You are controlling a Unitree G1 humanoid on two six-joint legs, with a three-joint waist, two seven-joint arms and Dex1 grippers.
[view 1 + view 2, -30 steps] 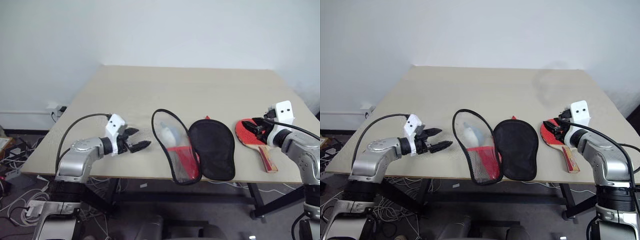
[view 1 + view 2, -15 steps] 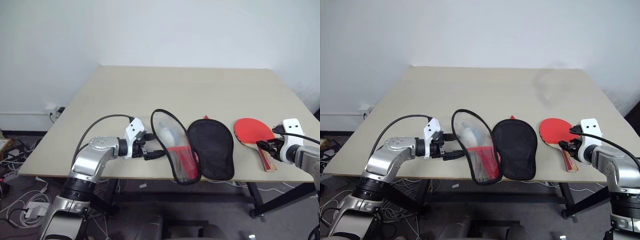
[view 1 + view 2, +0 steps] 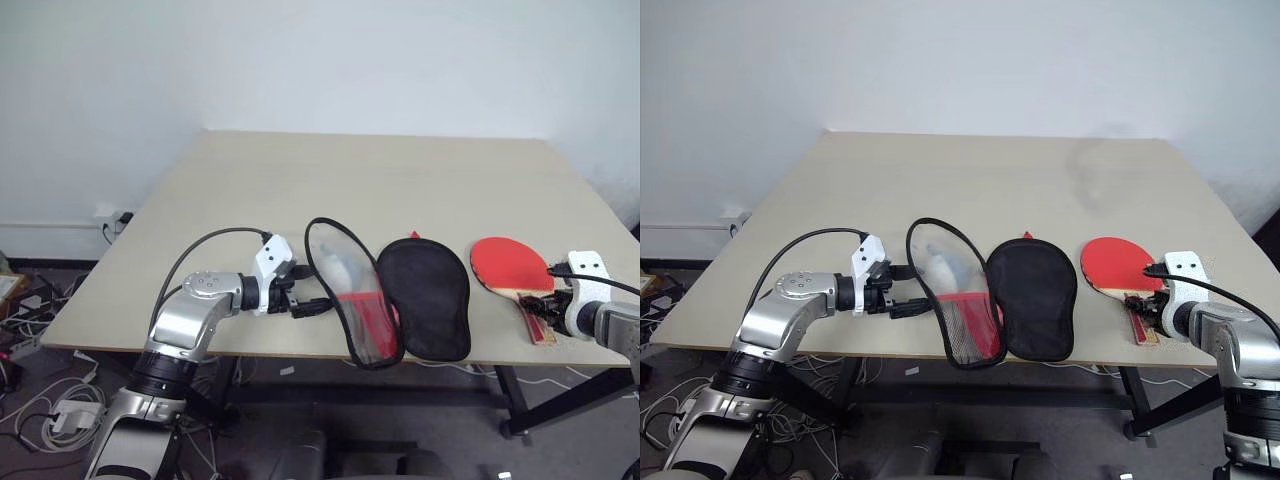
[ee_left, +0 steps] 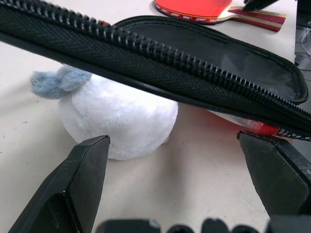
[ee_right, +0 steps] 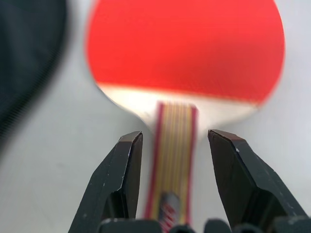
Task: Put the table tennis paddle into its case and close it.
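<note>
A: Largest first, what lies on the surface [image 3: 400,170]?

B: I read it so. The case [image 3: 385,295] lies unzipped near the front edge, one half raised on its rim, the black-lined half flat. Right of it, apart, the paddle [image 3: 512,268] rests red face up, handle toward me. A white plush toy [image 4: 119,114] sits under the raised half.

A: And my two tools?

B: The left tool [image 3: 308,298] stands with fingers apart just beside the case's raised rim, gripping nothing. The right tool [image 5: 175,182] has its fingers apart on either side of the handle, not clamped.

A: Progress?

B: Early, I judge. The case is open, but the paddle is neither lifted nor inside. Grasping, inserting and zipping all remain, and the toy may get in the way.
</note>
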